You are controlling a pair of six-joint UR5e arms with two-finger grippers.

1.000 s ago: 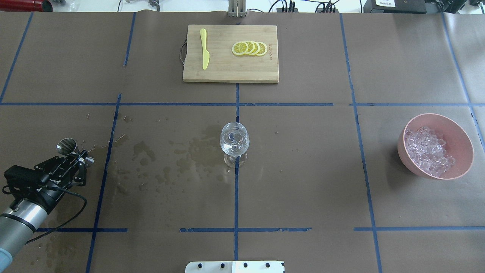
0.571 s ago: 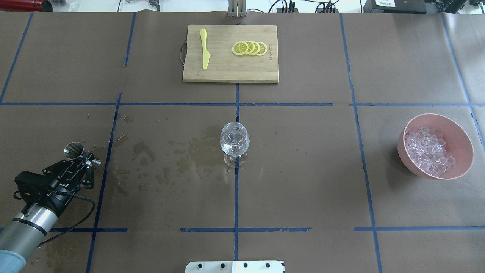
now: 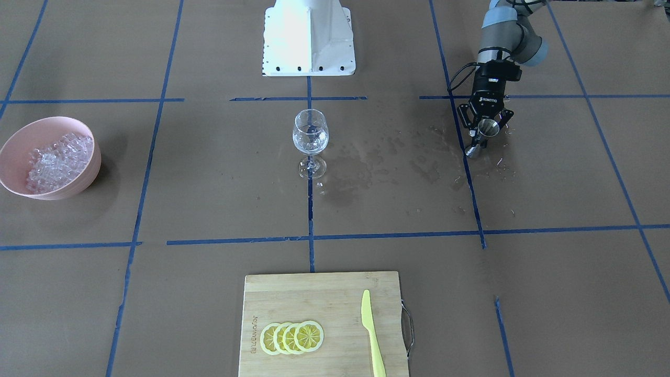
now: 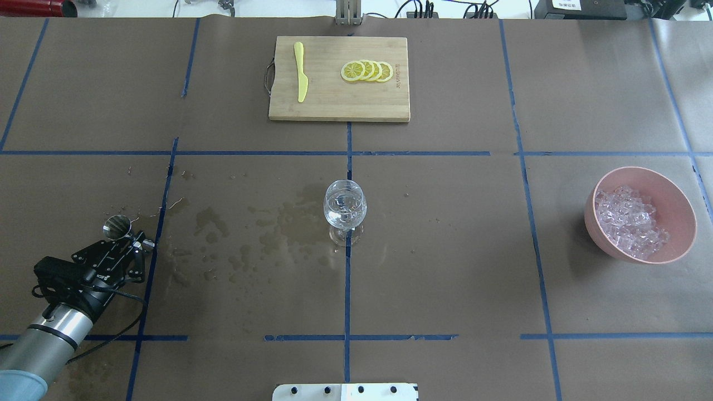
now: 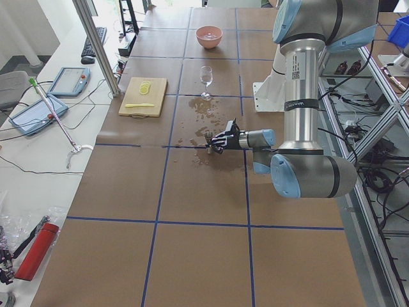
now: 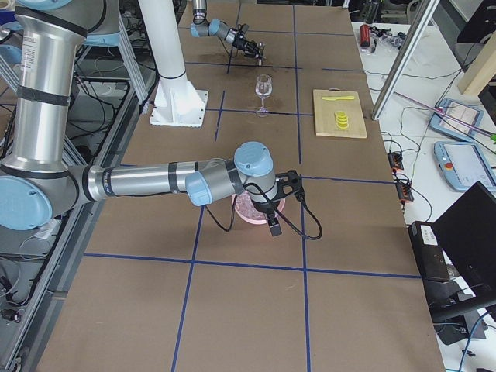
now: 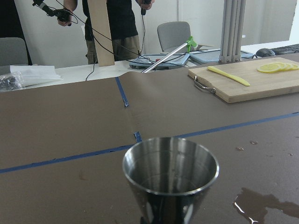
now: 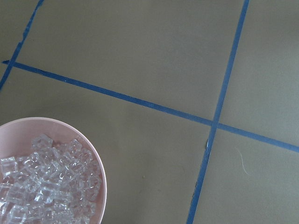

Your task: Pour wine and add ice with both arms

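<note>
My left gripper (image 4: 129,240) is shut on a steel jigger (image 4: 117,225) at the table's left, low over the wet paper. The jigger also shows in the front view (image 3: 489,127), and the left wrist view (image 7: 170,173) shows it standing upright and looking empty. A clear stemmed glass (image 4: 345,209) stands at the table's centre with a little clear wine (image 4: 345,217) in it. The ice (image 4: 629,223) fills a pink bowl (image 4: 682,203) at the right. My right gripper (image 6: 273,221) hovers to the right of that bowl in the exterior right view only. I cannot tell whether it is open or shut.
A wooden cutting board (image 4: 334,106) with lemon slices (image 4: 366,71) and a yellow knife (image 4: 301,72) lies at the far middle. Dark wet stains (image 4: 234,234) spread between jigger and glass. The white robot base (image 4: 345,392) is at the near edge.
My left gripper has drawn back toward the robot and slightly right with the jigger. The glass and the bowl have not moved.
</note>
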